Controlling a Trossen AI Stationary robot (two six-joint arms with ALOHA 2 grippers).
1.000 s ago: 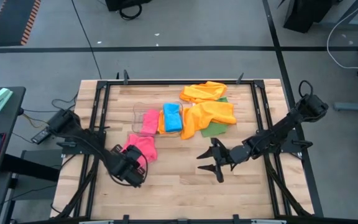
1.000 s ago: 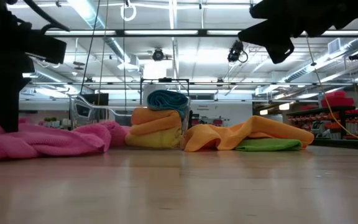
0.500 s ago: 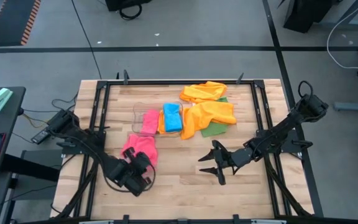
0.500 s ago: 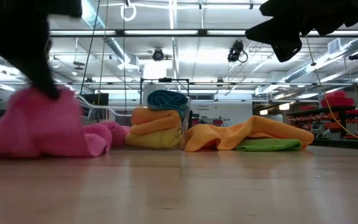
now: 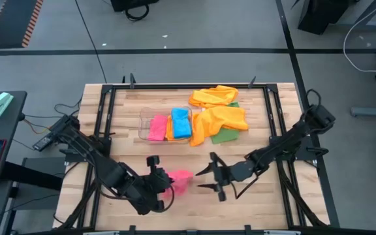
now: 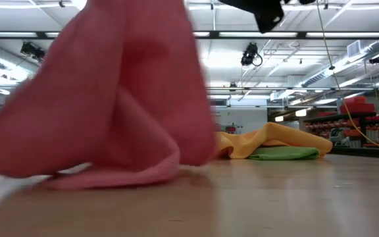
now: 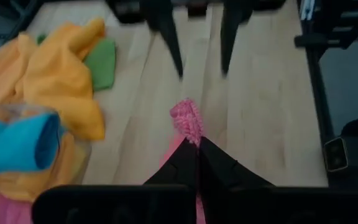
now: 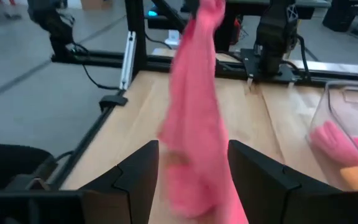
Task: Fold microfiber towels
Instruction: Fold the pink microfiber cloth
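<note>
Pink towel (image 5: 178,180) pinched in left gripper's (image 5: 164,183) clenched jaws; right gripper's (image 5: 209,179) jaws spread beside it.

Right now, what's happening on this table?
The left tool is shut on a pink towel, holding it up over the table's near middle. The right tool waits open, facing that towel. Folded pink, orange and blue towels sit in the clear bin; loose orange towels and a green one lie beside it.

The pale wood surface (image 5: 194,196) carries a clear bin (image 5: 145,119) of folded cloths near its middle, orange cloths (image 5: 222,112) over a green cloth (image 5: 226,136) toward two o'clock, and a pink cloth (image 5: 178,181) trailing at six.
</note>
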